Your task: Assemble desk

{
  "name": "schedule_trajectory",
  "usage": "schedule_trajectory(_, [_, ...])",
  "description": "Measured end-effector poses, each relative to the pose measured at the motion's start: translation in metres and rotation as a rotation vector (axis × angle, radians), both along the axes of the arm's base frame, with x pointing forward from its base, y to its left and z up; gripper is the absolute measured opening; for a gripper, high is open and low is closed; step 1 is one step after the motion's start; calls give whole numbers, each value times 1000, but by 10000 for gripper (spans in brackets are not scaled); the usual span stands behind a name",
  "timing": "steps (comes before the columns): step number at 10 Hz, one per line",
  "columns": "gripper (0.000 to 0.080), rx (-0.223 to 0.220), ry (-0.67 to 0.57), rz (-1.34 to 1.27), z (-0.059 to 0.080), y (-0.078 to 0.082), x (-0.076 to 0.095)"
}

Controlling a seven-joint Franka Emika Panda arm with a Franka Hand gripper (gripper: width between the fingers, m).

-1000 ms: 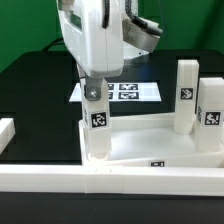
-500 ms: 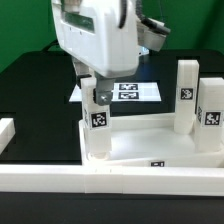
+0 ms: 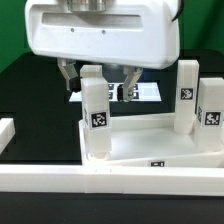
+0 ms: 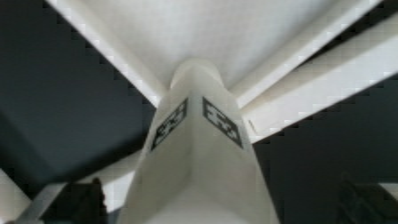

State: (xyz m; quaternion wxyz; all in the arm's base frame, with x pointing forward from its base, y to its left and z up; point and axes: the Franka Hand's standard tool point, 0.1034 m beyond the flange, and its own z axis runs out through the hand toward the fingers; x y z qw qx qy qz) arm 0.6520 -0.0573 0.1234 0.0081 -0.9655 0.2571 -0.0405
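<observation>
The white desk top (image 3: 150, 133) lies at the front with its rim up. A square white leg (image 3: 95, 112) with a tag stands upright in its corner socket at the exterior view's left. My gripper (image 3: 98, 80) hangs over that leg's top, open, one finger on each side and not pressing it. In the wrist view the leg (image 4: 196, 140) runs up the middle, with the dark fingertips (image 4: 71, 200) at the edges and a gap beside the leg. Two more legs (image 3: 187, 95) (image 3: 212, 115) stand at the exterior view's right.
The marker board (image 3: 145, 92) lies flat on the black table behind the desk top. A long white border rail (image 3: 110, 182) runs along the front, and another rail piece (image 3: 5, 135) sits at the exterior view's left.
The gripper has turned about its vertical axis, so its broad face now shows. Its fingers now stand apart on both sides of the leg's top. The leg has stayed upright.
</observation>
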Motion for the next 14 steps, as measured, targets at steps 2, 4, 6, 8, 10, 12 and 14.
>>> schedule_trajectory(2, [649, -25, 0, 231, 0, 1, 0])
schedule_trajectory(4, [649, -39, -1, 368, 1, 3, 1])
schedule_trajectory(6, [649, -49, 1, 483, 1, 0, 1])
schedule_trajectory(8, [649, -62, 7, 593, 0, -3, -1])
schedule_trajectory(10, [621, -71, 12, 658, -1, -4, -1])
schedule_trajectory(12, [442, -71, 12, 657, -1, -5, -1])
schedule_trajectory(14, [288, -69, 12, 634, -1, -5, -1])
